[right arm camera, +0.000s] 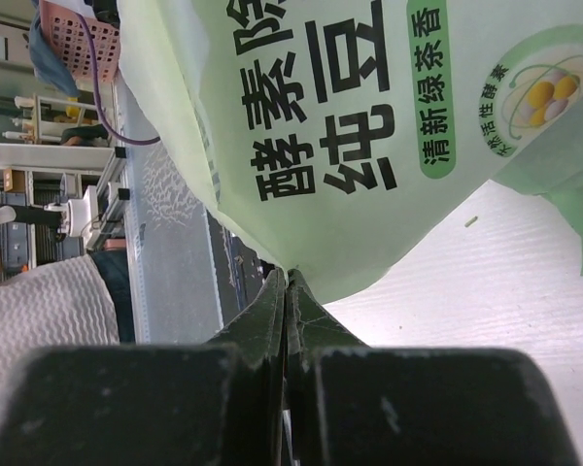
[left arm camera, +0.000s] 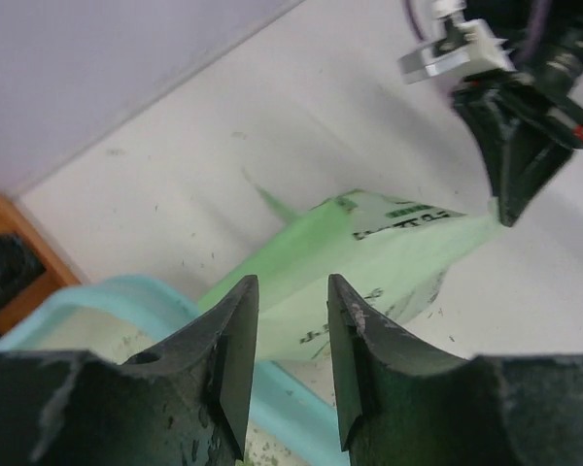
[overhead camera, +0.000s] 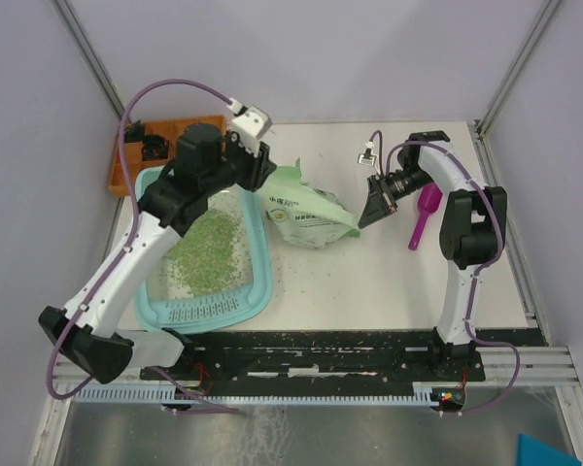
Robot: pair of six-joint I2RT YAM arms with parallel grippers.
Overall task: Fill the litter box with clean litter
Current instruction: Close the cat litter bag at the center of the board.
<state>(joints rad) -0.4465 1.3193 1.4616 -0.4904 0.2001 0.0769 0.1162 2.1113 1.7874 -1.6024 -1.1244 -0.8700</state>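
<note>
The light-teal litter box [overhead camera: 265, 282] lies at the left of the table with green litter granules [overhead camera: 206, 254] spread inside it. Its rim [left arm camera: 97, 296] shows in the left wrist view. The pale green printed bag [overhead camera: 306, 206] lies on the table beside the box's far right corner. My left gripper [overhead camera: 258, 167] is open and empty, well above the bag's left end, with the bag [left arm camera: 389, 248] beyond its fingertips [left arm camera: 241, 296]. My right gripper [overhead camera: 361, 225] is shut on the bag's right corner [right arm camera: 301, 277].
An orange compartment tray [overhead camera: 165, 136] sits at the far left behind the box. A magenta scoop [overhead camera: 423, 218] lies at the right, next to the right arm. Loose granules are scattered on the table near the box and along the front rail.
</note>
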